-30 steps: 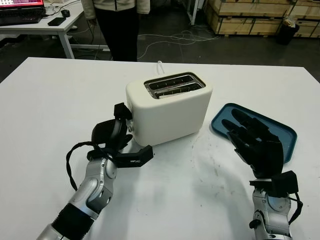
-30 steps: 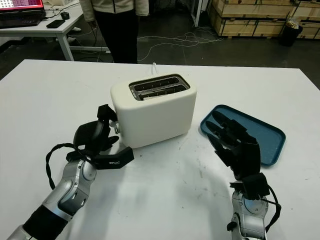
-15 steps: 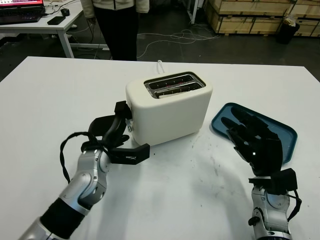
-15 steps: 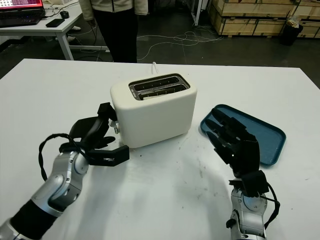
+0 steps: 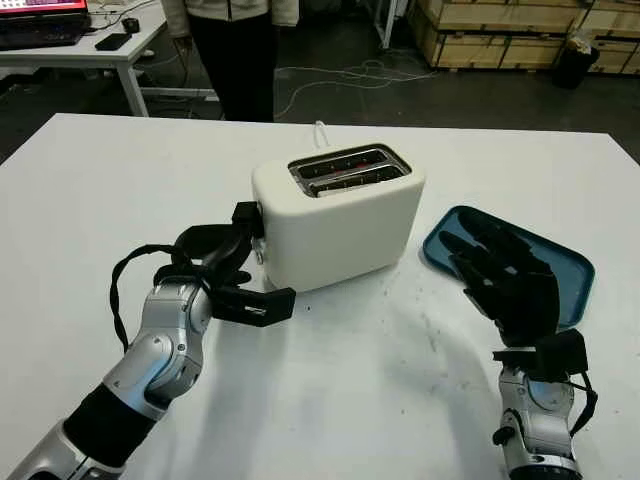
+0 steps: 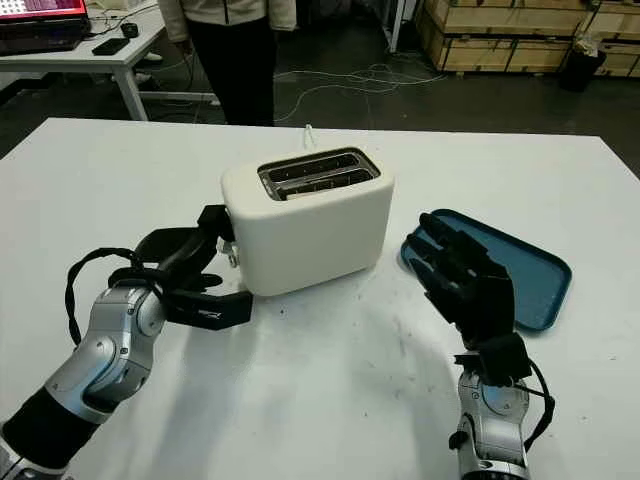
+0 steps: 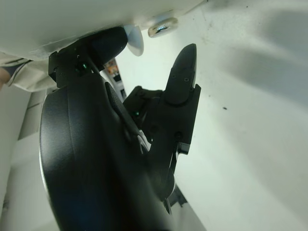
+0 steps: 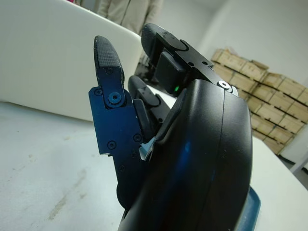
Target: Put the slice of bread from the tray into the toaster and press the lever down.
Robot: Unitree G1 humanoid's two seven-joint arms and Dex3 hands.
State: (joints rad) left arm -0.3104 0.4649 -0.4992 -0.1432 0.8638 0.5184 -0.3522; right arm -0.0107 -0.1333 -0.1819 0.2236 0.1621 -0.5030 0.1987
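I saw the cream-white two-slot toaster point(image 5: 338, 214) standing near the middle of the white table point(image 5: 90, 190). In its slots I could see only dark metal and a reddish glow, so I could not tell if the slice of bread was inside. The dark blue plastic tray point(image 5: 570, 268) lay on the table to the right of the toaster, a little apart, and the part I could see had nothing on it.

My left hand point(image 5: 232, 272) was at the left end of the toaster, its upper fingers point(image 5: 213, 239) reaching to the pale lever point(image 5: 246, 215), the thumb stretched along the table below. It held nothing.

My right hand point(image 6: 462, 280) stood upright in front of the tray, open, fingers extended.

A person in dark trousers point(image 5: 235, 55) stood behind the table.
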